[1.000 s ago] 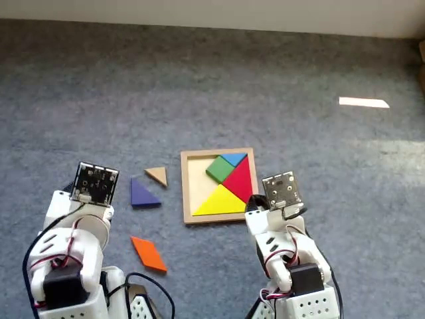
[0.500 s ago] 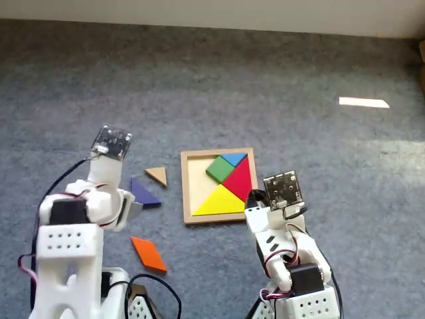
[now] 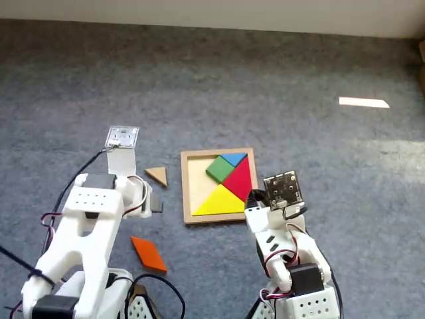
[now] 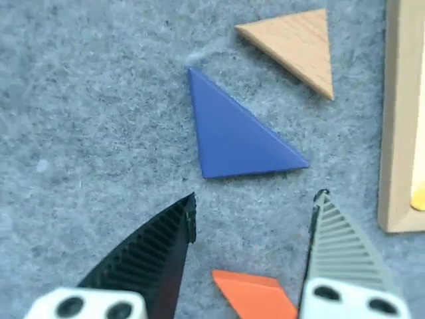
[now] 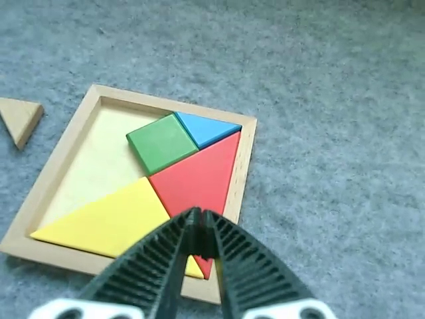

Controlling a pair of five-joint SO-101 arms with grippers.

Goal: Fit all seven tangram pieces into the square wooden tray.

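My left gripper (image 4: 256,198) gapes wide (empty) just beside the blue triangle (image 4: 232,136); my right gripper (image 5: 200,220), closed, apparently empty, overhangs the tray (image 5: 244,156).

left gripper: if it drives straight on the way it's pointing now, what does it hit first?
Probably the blue triangle, lying flat on the carpet just ahead of the open left gripper. Depth is unclear, so it may touch carpet just short of it.

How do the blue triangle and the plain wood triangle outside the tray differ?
The blue triangle is painted and larger; the wood triangle is bare and smaller. The blue one lies just ahead of the open left gripper; the wood one farther off. Both lie flat on the carpet.
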